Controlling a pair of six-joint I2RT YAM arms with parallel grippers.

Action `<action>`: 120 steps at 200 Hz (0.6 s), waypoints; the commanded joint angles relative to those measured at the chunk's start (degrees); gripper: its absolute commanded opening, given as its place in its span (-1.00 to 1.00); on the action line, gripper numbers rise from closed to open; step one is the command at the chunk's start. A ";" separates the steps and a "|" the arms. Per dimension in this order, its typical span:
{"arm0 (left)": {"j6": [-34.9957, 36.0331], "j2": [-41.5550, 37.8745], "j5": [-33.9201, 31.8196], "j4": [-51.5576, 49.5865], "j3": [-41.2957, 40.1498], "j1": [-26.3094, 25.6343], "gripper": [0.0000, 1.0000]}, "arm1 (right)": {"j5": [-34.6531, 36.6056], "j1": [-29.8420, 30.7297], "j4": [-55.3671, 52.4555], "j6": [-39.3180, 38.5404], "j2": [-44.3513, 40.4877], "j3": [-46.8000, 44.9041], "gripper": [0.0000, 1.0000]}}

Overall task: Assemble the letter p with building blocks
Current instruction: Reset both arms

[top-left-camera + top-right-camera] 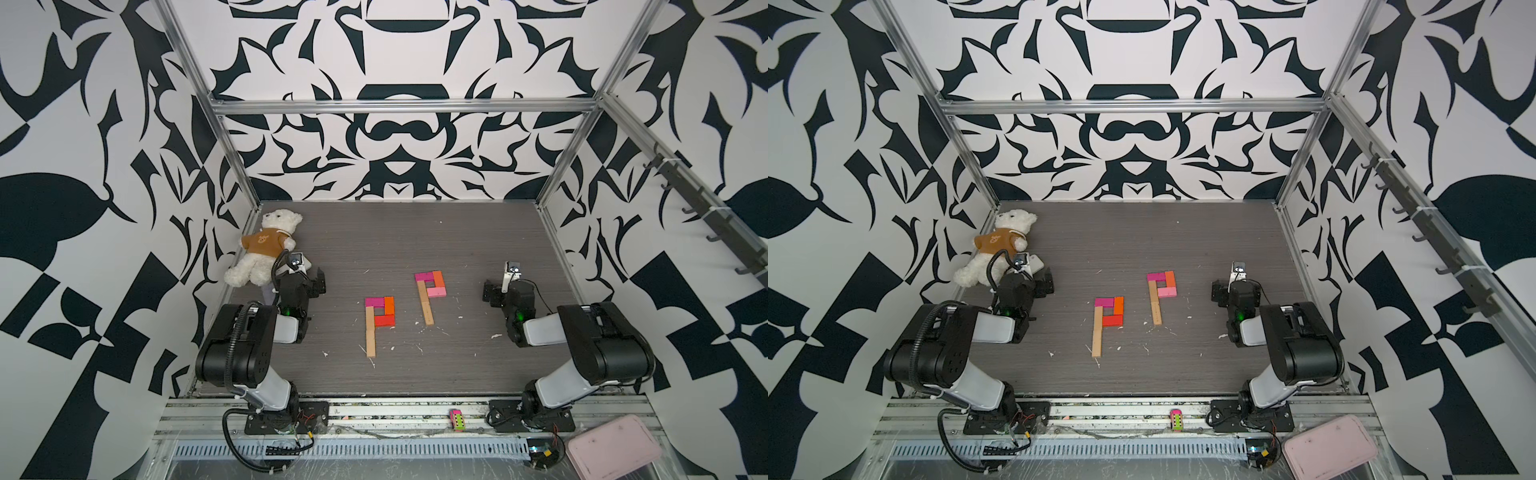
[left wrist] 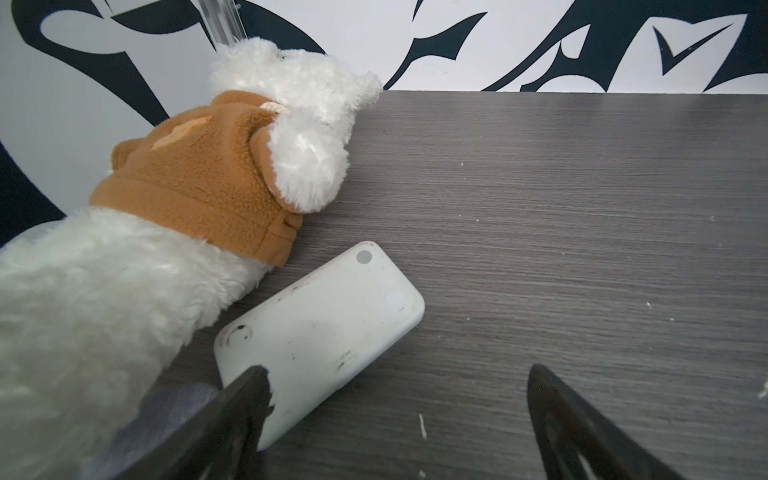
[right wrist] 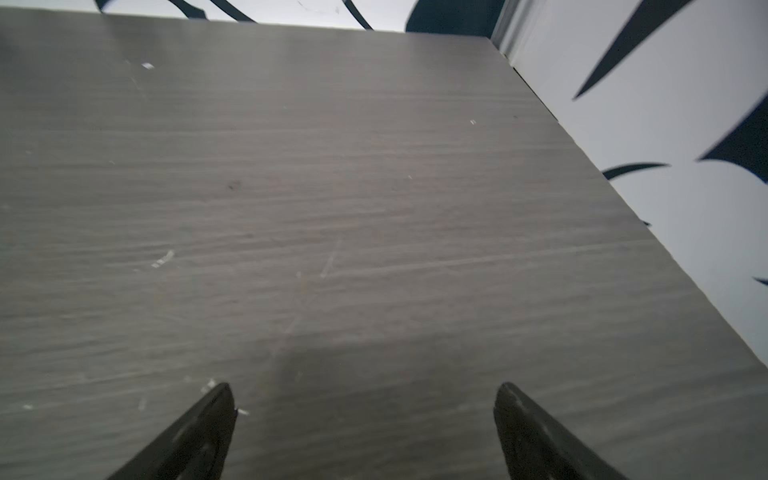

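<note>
The building blocks lie flat on the grey table in two P shapes, seen in both top views. The left shape has a tan stem, a magenta top, an orange side and a red bottom bar. The right shape has a tan stem, a magenta top, an orange side and a light pink bar. My left gripper stands open and empty to the left of them. My right gripper is open and empty to the right. Neither wrist view shows a block.
A white teddy bear in a brown top lies at the back left, with a white rounded device beside it, close to my left fingers. A small toy car and a pink tray sit on the front rail. Patterned walls enclose three sides.
</note>
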 commanded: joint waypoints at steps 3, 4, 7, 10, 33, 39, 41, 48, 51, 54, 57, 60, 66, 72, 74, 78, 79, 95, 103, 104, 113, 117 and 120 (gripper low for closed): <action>-0.46 -0.87 0.68 0.79 -0.14 0.28 0.98 | -3.46 0.14 0.00 -1.40 -1.39 2.49 0.99; -0.41 -0.83 0.68 0.79 -0.10 0.29 0.98 | -3.45 0.19 0.02 -1.35 -1.42 2.47 0.99; -0.45 -0.86 0.66 0.79 -0.14 0.25 0.98 | -3.52 0.15 0.16 -1.26 -1.44 2.36 0.99; -0.46 -0.87 0.68 0.74 -0.15 0.24 0.98 | -3.57 0.15 0.26 -1.28 -1.51 2.35 1.00; -0.46 -0.79 0.66 0.79 -0.13 0.24 0.98 | -3.97 0.15 0.43 -1.65 -1.50 2.24 1.00; -0.41 -0.83 0.67 0.79 -0.14 0.28 0.98 | -3.97 0.15 0.45 -1.65 -1.47 2.30 1.00; -0.45 -0.86 0.68 0.85 -0.14 0.25 0.98 | -3.97 0.14 0.47 -1.65 -1.47 2.27 1.00; -0.41 -0.86 0.68 0.79 -0.13 0.25 0.98 | -3.97 0.14 0.47 -1.65 -1.49 2.26 1.00; -0.44 -0.85 0.68 0.79 -0.10 0.32 0.98 | -3.97 0.14 0.47 -1.65 -1.53 2.27 1.00; -0.43 -0.85 0.64 0.79 -0.10 0.31 0.98 | -3.97 0.14 0.48 -1.65 -1.47 2.26 1.00; -0.46 -0.85 0.64 0.79 -0.09 0.26 0.98 | -3.97 0.14 0.44 -1.65 -1.52 2.26 1.00; -0.46 -0.80 0.63 0.82 -0.14 0.30 0.98 | -3.97 0.12 0.47 -1.65 -1.49 2.26 1.00; -0.45 -0.83 0.63 0.79 -0.12 0.27 0.99 | -3.98 0.15 0.48 -1.65 -1.53 2.26 1.00; -0.46 -0.83 0.67 0.79 -0.12 0.28 0.99 | -3.97 0.17 0.47 -1.65 -1.53 2.28 1.00; -0.46 -0.82 0.68 0.79 -0.14 0.27 0.99 | -3.97 0.15 0.46 -1.65 -1.53 2.27 1.00; -0.41 -0.84 0.67 0.81 -0.11 0.36 0.98 | -3.97 0.15 0.47 -1.65 -1.49 2.22 1.00; -0.44 -0.81 0.63 0.80 -0.13 0.33 0.99 | -3.97 0.15 0.47 -1.65 -1.51 2.24 0.99; -0.46 -0.87 0.63 0.79 -0.13 0.24 0.98 | -3.97 0.14 0.45 -1.65 -1.53 2.25 1.00; -0.40 -0.80 0.63 0.84 -0.11 0.24 0.99 | -3.97 0.19 0.45 -1.65 -1.53 2.26 0.99; -0.43 -0.79 0.65 0.86 -0.13 0.27 0.98 | -3.97 0.16 0.46 -1.65 -1.53 2.26 0.99; -0.44 -0.81 0.68 0.79 -0.08 0.24 0.98 | -3.97 0.14 0.44 -1.65 -1.48 2.26 0.99; -0.44 -0.85 0.62 0.79 -0.13 0.28 0.98 | -3.97 0.14 0.48 -1.65 -1.46 2.26 1.00; -0.46 -0.83 0.66 0.80 -0.10 0.26 0.98 | -4.02 0.14 0.46 -1.65 -1.50 2.26 1.00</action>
